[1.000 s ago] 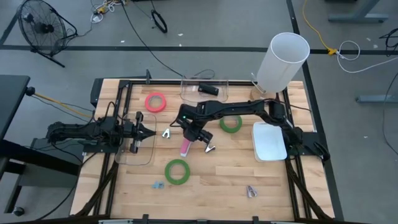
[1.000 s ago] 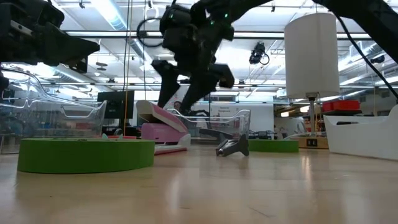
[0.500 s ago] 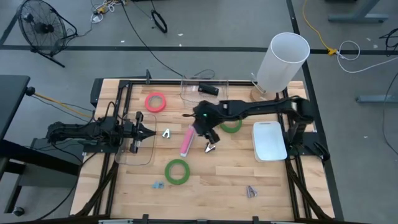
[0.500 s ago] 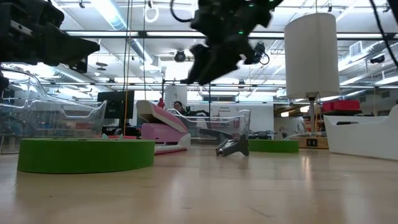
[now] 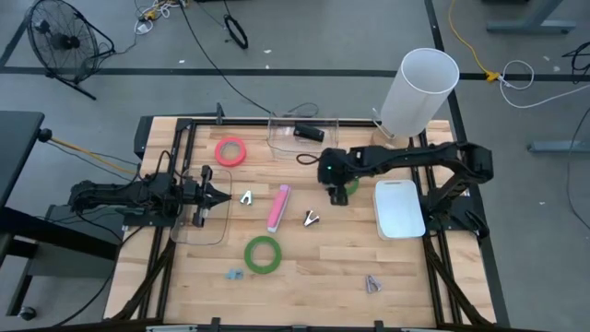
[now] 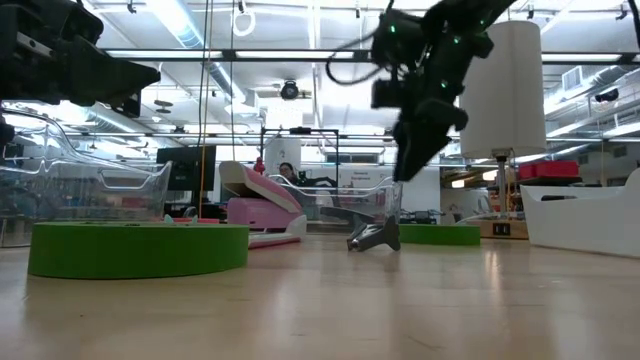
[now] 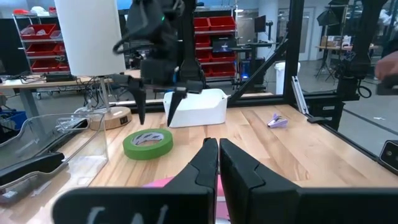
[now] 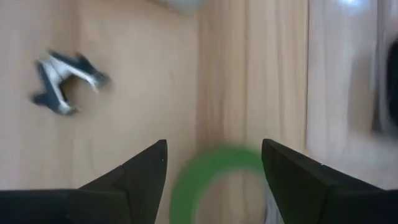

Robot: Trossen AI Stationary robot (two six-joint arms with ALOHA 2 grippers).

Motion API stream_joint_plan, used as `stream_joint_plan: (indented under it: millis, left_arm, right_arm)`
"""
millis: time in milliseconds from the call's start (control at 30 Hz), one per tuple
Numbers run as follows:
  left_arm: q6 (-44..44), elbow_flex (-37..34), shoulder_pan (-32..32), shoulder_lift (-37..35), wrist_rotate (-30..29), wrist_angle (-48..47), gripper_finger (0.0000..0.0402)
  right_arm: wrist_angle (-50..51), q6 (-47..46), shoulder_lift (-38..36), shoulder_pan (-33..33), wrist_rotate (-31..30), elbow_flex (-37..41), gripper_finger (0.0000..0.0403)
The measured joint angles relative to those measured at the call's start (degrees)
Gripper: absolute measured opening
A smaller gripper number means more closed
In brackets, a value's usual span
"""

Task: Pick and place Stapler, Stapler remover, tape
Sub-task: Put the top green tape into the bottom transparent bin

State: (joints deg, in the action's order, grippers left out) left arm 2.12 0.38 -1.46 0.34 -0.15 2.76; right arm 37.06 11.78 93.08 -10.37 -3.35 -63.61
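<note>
My right gripper hovers open, fingers slanting down, over a green tape roll that lies flat beside the white tray. In the right wrist view that roll shows between the two fingers, apart from them. A pink stapler lies flat mid-table, with a metal stapler remover on its right. A second green roll lies toward the near edge and a pink-red roll at the far left. My left gripper waits shut at the table's left.
A clear bin holding a dark object stands at the far edge, next to a tall white cylinder. Another clear bin sits under my left gripper. A second metal remover and small bits lie on the wood.
My right gripper has swung from above the pink stapler toward the table's right edge, rolling at the wrist, and now hangs over the green roll by the white tray. It has stayed open. The stapler and remover lie where they were.
</note>
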Motion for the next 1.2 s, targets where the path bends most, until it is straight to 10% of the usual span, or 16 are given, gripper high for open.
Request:
stream_joint_plan:
  millis: [1200]
  left_arm:
    - [-0.01,0.0,0.0,0.02,-0.01,-0.01,0.0018]
  right_arm:
    - [-12.18,-3.79,0.35,-4.24,4.26,18.57,0.0261]
